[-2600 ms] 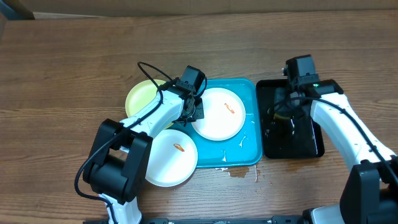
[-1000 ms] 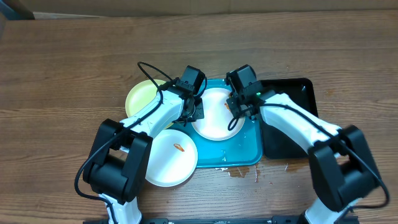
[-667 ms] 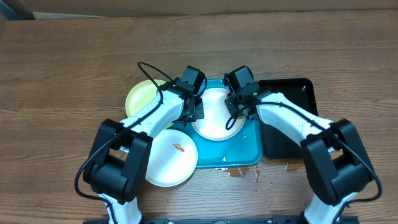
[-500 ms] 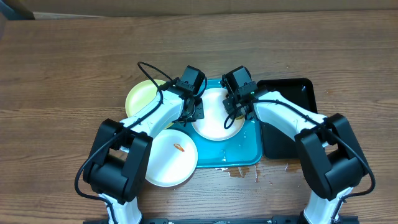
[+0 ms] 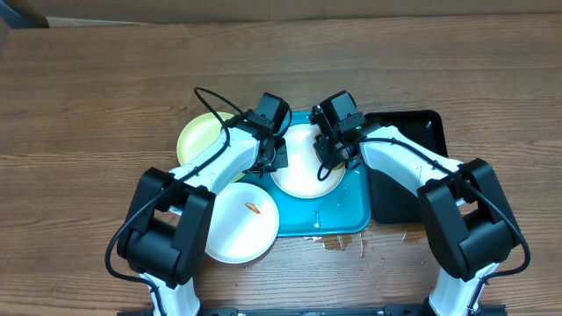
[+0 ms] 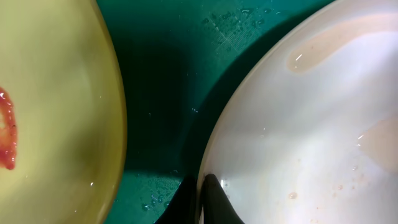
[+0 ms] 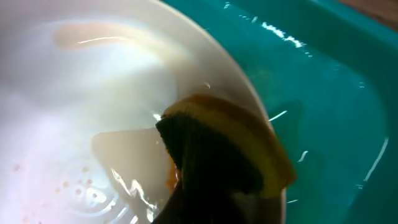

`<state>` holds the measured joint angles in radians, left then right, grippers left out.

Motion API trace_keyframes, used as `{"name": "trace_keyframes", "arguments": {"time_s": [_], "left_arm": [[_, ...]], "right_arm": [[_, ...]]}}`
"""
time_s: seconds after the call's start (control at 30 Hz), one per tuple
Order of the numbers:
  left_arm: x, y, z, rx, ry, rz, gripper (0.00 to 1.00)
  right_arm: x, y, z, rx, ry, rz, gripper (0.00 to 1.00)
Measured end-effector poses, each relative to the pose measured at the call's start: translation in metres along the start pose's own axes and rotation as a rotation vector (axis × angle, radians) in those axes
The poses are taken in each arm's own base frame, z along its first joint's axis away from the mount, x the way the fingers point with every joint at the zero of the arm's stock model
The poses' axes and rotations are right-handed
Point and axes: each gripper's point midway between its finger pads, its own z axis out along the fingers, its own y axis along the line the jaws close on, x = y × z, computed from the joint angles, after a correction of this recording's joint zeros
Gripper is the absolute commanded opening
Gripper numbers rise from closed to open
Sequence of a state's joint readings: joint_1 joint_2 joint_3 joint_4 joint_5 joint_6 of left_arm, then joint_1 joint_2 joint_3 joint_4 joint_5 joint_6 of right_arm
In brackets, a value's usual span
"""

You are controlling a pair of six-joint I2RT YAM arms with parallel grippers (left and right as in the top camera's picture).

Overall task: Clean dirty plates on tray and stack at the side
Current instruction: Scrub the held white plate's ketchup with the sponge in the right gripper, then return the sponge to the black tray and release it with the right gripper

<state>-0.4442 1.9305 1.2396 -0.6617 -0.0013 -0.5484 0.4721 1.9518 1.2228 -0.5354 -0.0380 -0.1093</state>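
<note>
White plate (image 5: 303, 175) on tray (image 5: 338, 211), sponge (image 7: 230, 149) touching it

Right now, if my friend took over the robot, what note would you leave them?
Left gripper: shut on the rim of the white plate on the blue tray.
Right gripper: shut on a sponge, pressed on that plate.
Yellow-green plate and second white plate show red smears.
Done: nothing stacked.
Left: finish this plate, clean the other two, stack all.
</note>
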Motion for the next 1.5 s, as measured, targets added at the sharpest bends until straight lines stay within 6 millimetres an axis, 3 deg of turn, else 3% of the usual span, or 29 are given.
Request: {"name": "trace_keyframes", "arguments": {"time_s": [0.53,0.73,0.9,1.0,1.13,1.5], "left_arm": [[0.000,0.001,0.000,-0.001,0.002,-0.002,0.04],[0.000,0.001,0.000,-0.001,0.002,-0.002,0.04],[0.000,0.001,0.000,-0.001,0.002,-0.002,0.05],[0.000,0.001,0.000,0.000,0.002,-0.002,0.05],[0.000,0.001,0.000,0.000,0.002,-0.002,0.06],[0.000,0.001,0.000,0.000,0.001,-0.002,0.09]], "right_arm": [[0.005,0.034,-0.007,-0.200,0.056,-0.038,0.04],[-0.019,0.060,-0.019,-0.357,0.008,-0.018,0.04],[-0.046,0.061,-0.041,-0.401,-0.036,0.021,0.04],[-0.049,0.043,-0.052,-0.387,-0.018,0.074,0.04],[-0.038,0.001,-0.067,-0.319,0.022,0.175,0.04],[0.039,-0.143,-0.091,0.017,0.180,0.465,0.04]]}}
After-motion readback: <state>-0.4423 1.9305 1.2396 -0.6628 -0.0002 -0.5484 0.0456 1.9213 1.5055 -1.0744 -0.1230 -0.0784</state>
